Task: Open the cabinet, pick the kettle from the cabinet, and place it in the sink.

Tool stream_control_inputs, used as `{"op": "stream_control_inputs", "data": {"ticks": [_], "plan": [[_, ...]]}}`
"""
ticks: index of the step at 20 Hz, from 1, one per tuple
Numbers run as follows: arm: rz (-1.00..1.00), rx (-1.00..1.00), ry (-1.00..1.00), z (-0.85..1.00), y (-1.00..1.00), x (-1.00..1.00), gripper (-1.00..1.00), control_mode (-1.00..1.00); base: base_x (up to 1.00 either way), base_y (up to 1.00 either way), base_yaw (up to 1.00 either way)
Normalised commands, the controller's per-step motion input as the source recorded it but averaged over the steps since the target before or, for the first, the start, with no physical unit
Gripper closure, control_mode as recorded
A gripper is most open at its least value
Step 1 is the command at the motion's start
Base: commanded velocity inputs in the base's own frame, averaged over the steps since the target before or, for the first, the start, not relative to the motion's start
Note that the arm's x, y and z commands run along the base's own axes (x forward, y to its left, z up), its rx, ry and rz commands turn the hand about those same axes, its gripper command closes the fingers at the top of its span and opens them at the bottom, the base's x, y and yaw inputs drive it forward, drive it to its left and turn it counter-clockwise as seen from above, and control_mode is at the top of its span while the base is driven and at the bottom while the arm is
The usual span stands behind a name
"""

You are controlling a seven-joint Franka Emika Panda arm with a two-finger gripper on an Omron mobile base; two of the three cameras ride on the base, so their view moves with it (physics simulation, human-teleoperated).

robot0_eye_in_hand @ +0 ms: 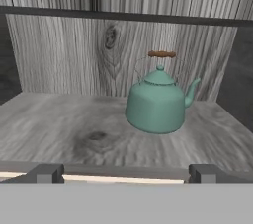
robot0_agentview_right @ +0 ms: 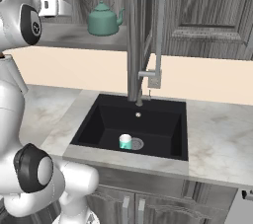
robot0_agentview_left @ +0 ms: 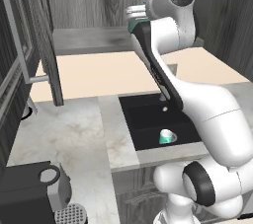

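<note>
One step done: cabinet (robot0_eye_in_hand: 59, 45) open. Gripper (robot0_eye_in_hand: 123, 173) spread wide, empty; I next advance onto kettle (robot0_eye_in_hand: 157, 100), frame centre.

My arm (robot0_agentview_left: 217, 119) is glossy white, built of thick rounded segments. Dark round caps mark my joints, one ringed with a pale disc at the elbow. A black strip runs along my forearm. My end effector (robot0_eye_in_hand: 123, 172) carries two small dark grey square fingertips.
</note>
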Motion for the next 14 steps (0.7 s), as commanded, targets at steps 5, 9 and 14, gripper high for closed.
{"op": "stream_control_inputs", "data": {"ticks": [5,9,14], "plan": [[0.02,0.00,0.00,0.00,0.00,0.09,-1.00,-1.00,0.00,0.00,0.00],[0.01,0.00,0.00,0.00,0.00,0.07,-1.00,-1.00,0.00,0.00,0.00],[0.00,0.00,0.00,0.00,-0.01,0.10,-1.00,-1.00,0.00,0.00,0.00]]}}
